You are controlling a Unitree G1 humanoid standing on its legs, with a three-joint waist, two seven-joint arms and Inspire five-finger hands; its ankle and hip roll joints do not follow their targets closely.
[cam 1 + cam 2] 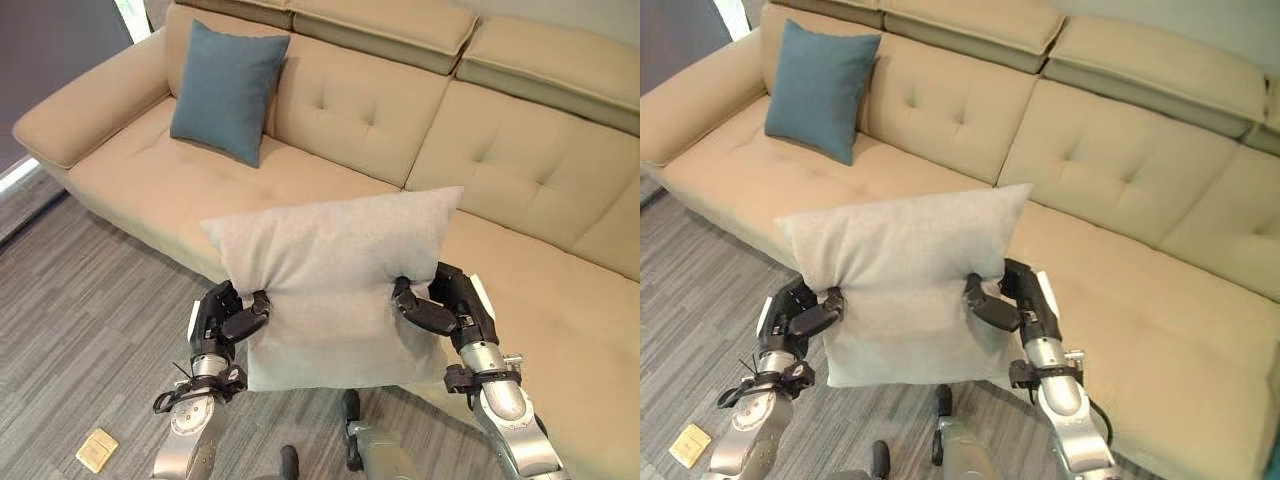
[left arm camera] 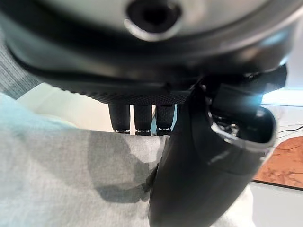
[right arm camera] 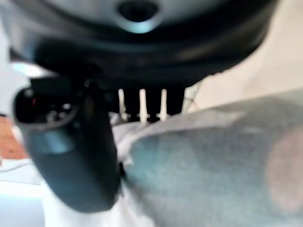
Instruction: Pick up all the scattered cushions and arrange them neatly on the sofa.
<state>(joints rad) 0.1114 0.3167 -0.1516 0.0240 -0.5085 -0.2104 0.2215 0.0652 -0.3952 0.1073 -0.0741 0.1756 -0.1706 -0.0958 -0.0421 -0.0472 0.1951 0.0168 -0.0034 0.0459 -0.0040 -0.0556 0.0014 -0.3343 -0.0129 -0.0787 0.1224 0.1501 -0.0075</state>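
A light grey cushion (image 1: 335, 275) hangs in the air in front of the beige sofa (image 1: 500, 160), above the sofa's front edge. My left hand (image 1: 225, 318) pinches its left side, thumb in front and fingers behind. My right hand (image 1: 440, 303) pinches the right side the same way. In the left wrist view the thumb (image 2: 203, 179) presses into the grey cloth (image 2: 71, 179); the right wrist view shows the thumb (image 3: 75, 156) on the cushion (image 3: 213, 170). A teal cushion (image 1: 225, 90) leans upright against the sofa's back at the left end.
The sofa's seat (image 1: 200, 185) lies bare between the teal cushion and the held one, and the right seat (image 1: 1160, 320) is bare too. A small yellow flat object (image 1: 96, 449) lies on the grey striped floor (image 1: 90, 320) at lower left.
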